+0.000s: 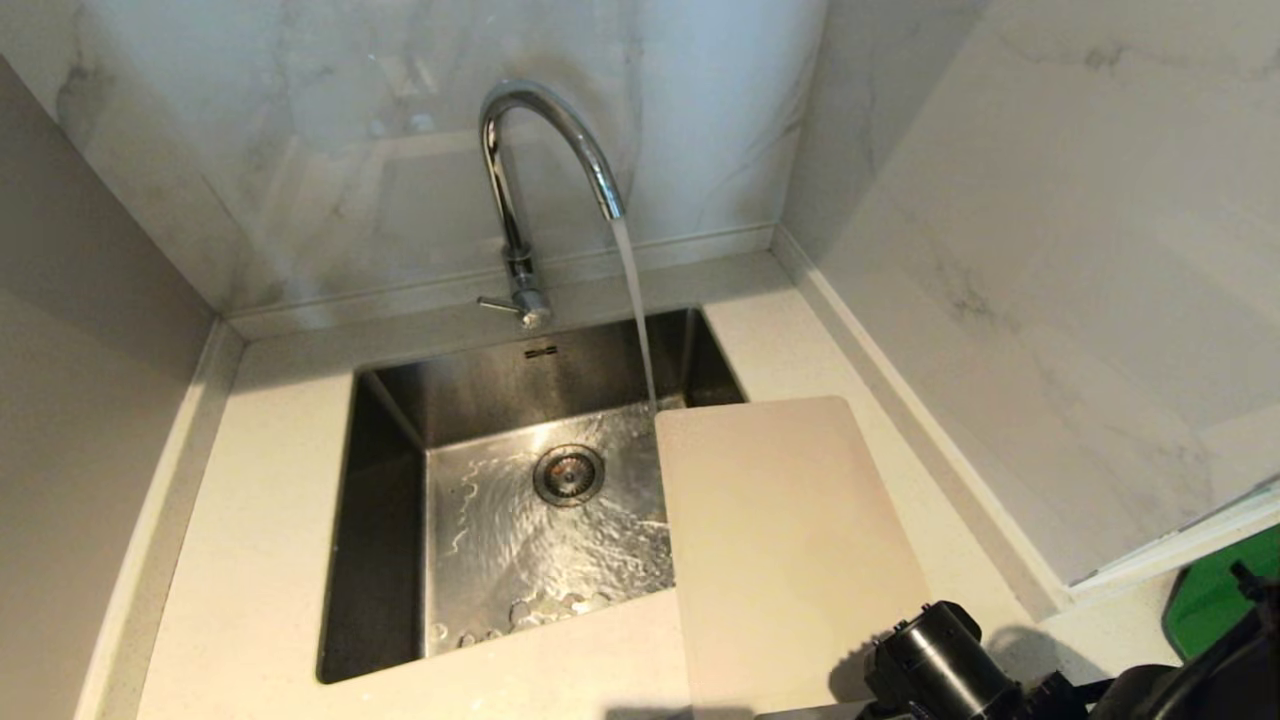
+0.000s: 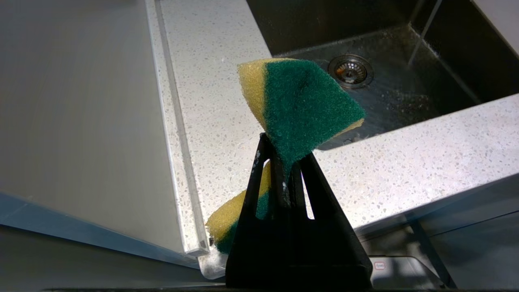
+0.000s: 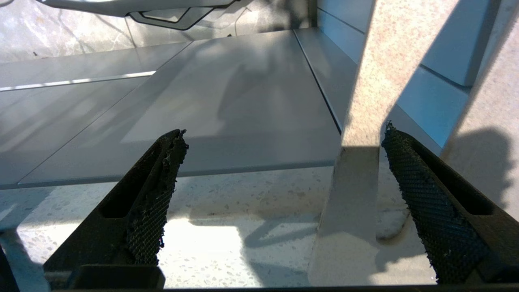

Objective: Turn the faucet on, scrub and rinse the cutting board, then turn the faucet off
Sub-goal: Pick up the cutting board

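Note:
Water runs from the chrome faucet (image 1: 515, 200) into the steel sink (image 1: 385, 520); its thin lever (image 1: 497, 303) sticks out to the left at the base. The cream cutting board (image 1: 790, 540) lies on the right counter, its far corner over the sink's edge. My right arm (image 1: 940, 665) is at the board's near end. In the right wrist view my right gripper (image 3: 284, 132) is open, with the board's handle bar (image 3: 357, 182) between the fingers, close to one of them. My left gripper (image 2: 286, 152), outside the head view, is shut on a green-and-yellow sponge (image 2: 304, 101).
Marble walls close the sink corner in at the back and right. A speckled counter (image 1: 260, 560) surrounds the sink. A green object (image 1: 1215, 590) shows at the right edge. The drain (image 1: 568, 474) sits mid-basin under rippling water.

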